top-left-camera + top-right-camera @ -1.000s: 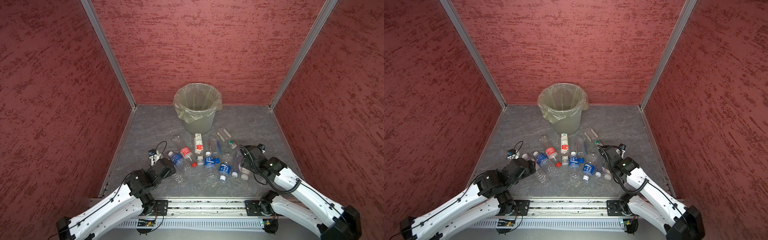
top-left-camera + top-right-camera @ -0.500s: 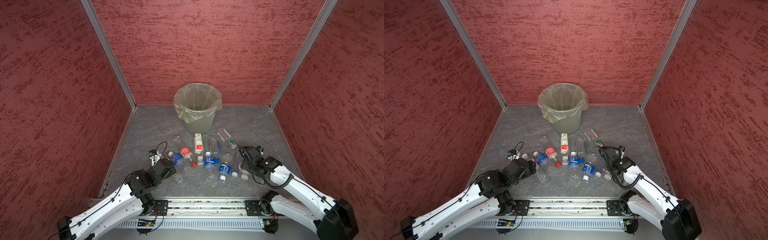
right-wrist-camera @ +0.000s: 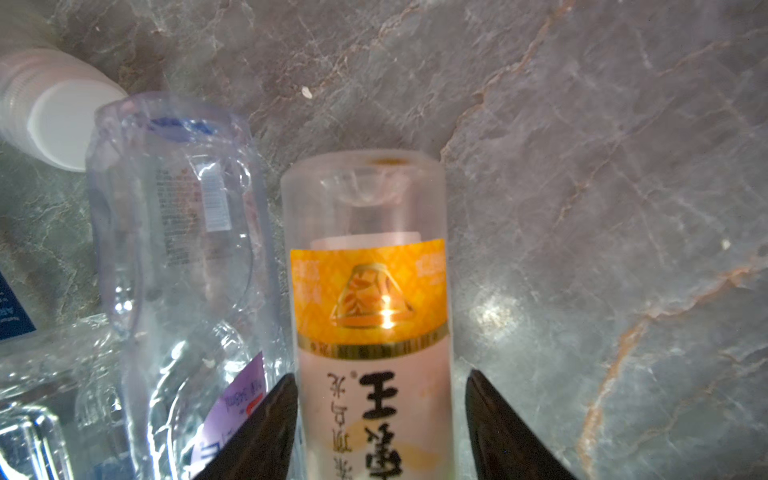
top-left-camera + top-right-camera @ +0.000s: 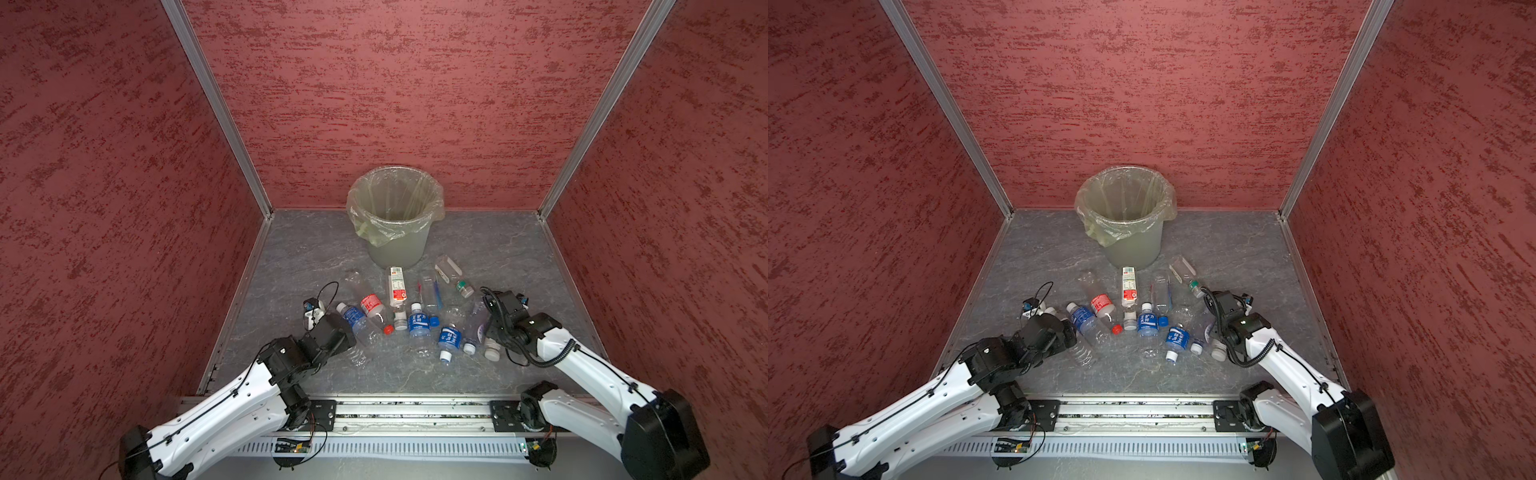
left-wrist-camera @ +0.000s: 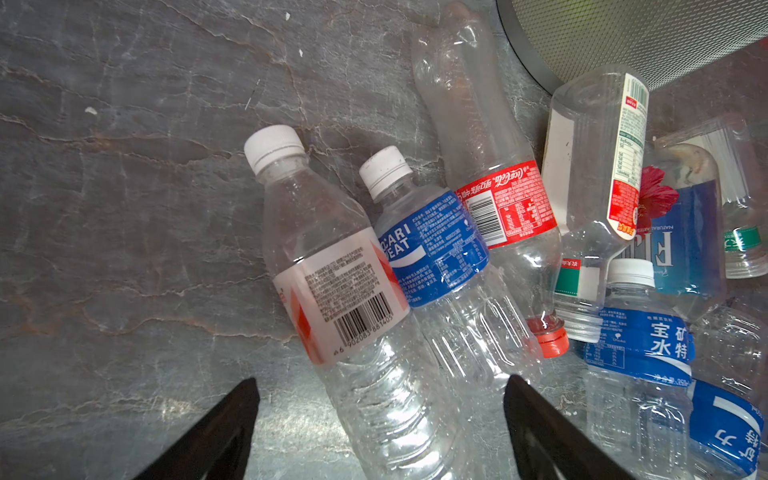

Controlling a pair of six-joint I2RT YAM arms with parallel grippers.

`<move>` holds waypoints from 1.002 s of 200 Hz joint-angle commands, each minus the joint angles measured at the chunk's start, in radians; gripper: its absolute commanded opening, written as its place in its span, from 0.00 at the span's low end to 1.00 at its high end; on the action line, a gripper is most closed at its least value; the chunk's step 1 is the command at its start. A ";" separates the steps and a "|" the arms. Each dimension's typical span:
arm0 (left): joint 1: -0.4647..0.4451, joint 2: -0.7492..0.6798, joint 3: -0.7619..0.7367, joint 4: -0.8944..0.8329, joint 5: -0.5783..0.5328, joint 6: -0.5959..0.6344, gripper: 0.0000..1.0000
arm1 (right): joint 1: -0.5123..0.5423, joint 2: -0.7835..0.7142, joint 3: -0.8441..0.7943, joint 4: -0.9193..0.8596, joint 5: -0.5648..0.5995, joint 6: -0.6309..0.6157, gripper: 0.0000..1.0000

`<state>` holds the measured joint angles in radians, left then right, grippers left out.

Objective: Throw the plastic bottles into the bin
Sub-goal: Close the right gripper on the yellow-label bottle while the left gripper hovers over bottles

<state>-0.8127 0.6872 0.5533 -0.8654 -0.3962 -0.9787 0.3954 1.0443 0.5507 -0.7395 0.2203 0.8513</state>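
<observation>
Grey floor point(image 3: 582, 166), yellow-label bottle point(image 3: 370, 299) between right claw point(image 3: 380, 374) jaws (slim gap)

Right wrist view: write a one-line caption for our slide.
Right tool straddles a yellow-label bottle lying beside a clear bottle on grey floor.

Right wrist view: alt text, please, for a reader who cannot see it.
A frosted bottle with a yellow label lies between the black fingers of the right gripper on a grey marbled floor; whether they clamp it is unclear. A clear crumpled bottle lies beside it.
</observation>
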 commanded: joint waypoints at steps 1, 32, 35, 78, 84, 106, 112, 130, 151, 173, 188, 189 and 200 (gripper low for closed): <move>0.013 0.007 -0.003 0.035 0.012 0.021 0.92 | -0.019 0.015 0.006 0.024 -0.011 -0.012 0.64; 0.027 0.019 -0.003 0.057 0.031 0.045 0.93 | -0.029 0.034 0.003 0.047 -0.020 -0.028 0.64; 0.030 0.021 -0.004 0.060 0.034 0.047 0.93 | -0.031 0.038 0.003 0.050 -0.022 -0.029 0.64; 0.056 0.028 -0.003 0.078 0.059 0.063 0.93 | -0.034 0.073 -0.014 0.094 -0.039 -0.033 0.64; 0.058 0.028 -0.005 0.080 0.060 0.064 0.93 | -0.033 0.075 -0.017 0.098 -0.039 -0.034 0.63; 0.060 0.029 -0.003 0.080 0.066 0.064 0.93 | -0.036 0.088 -0.019 0.107 -0.038 -0.046 0.60; 0.060 0.029 -0.002 0.080 0.067 0.063 0.93 | -0.035 0.089 -0.020 0.109 -0.038 -0.048 0.57; 0.063 0.031 0.001 0.080 0.070 0.063 0.93 | -0.035 0.078 -0.022 0.106 -0.035 -0.052 0.51; 0.061 0.038 0.008 0.083 0.072 0.065 0.93 | -0.036 0.046 -0.017 0.092 -0.032 -0.050 0.42; 0.063 0.050 0.018 0.081 0.071 0.071 0.93 | -0.032 -0.001 -0.001 0.064 -0.017 -0.049 0.41; 0.063 0.057 0.021 0.079 0.066 0.074 0.93 | -0.020 -0.045 0.008 0.053 -0.004 -0.056 0.41; 0.063 0.057 0.022 0.079 0.066 0.075 0.93 | -0.019 -0.048 0.010 0.053 -0.002 -0.055 0.41; 0.066 0.057 0.023 0.078 0.068 0.075 0.93 | 0.007 -0.078 0.023 0.040 0.025 -0.063 0.38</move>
<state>-0.7563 0.7429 0.5533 -0.7986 -0.3309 -0.9257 0.3721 1.0279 0.5438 -0.6624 0.1959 0.7956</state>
